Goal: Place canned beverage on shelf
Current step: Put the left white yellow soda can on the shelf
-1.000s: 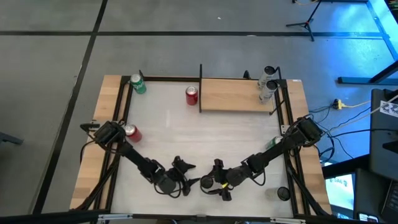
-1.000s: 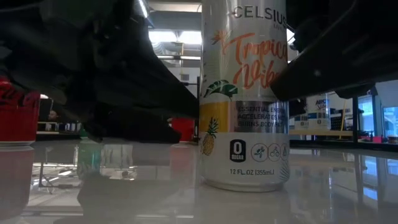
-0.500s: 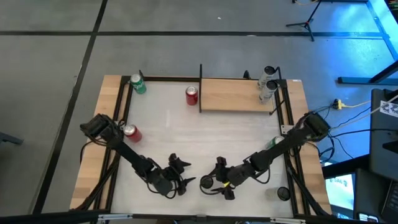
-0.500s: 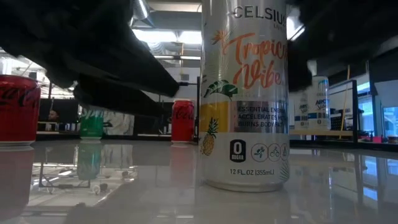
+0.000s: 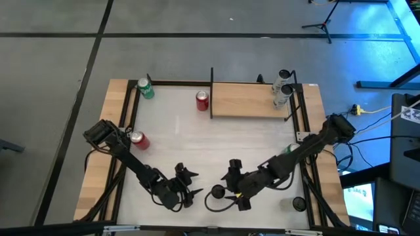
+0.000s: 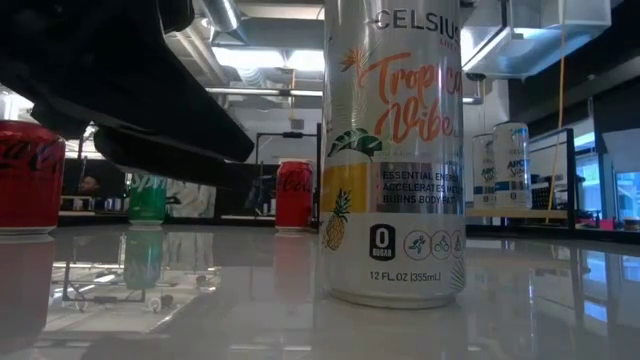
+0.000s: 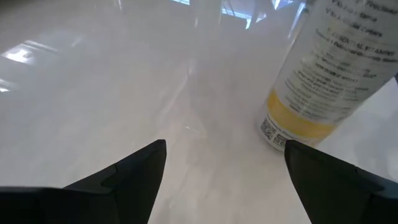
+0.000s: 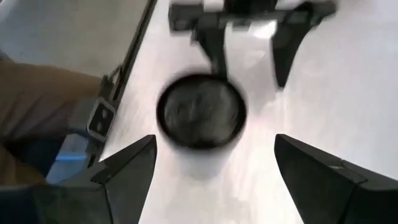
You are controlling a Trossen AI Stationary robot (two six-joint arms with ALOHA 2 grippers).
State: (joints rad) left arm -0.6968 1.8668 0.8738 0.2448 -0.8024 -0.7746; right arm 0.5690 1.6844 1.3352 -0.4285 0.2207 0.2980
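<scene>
**Tall can stands between two spread grippers at the near edge**

I see a glossy white tabletop in a black-framed wooden surround, on a grey floor under blue light at one side. At its far edge sits the pale wooden rectangular shelf with thin black uprights; two white-and-silver cans stand on its right end. The rest of the board is bare.

The tall white and yellow beverage can with pineapple artwork stands upright on the tabletop near the front edge, well apart from the shelf. From above I see only its dark round top.

My left gripper sits low just beside the can, fingers spread apart, holding nothing; its wrist view shows the can's lower body ahead and off to one side. My right gripper is on the can's other side, also open and empty, with the can top showing between its fingers.

A red cola can stands just left of the shelf, a green can at the far left corner, and another red can by the left rail.
</scene>
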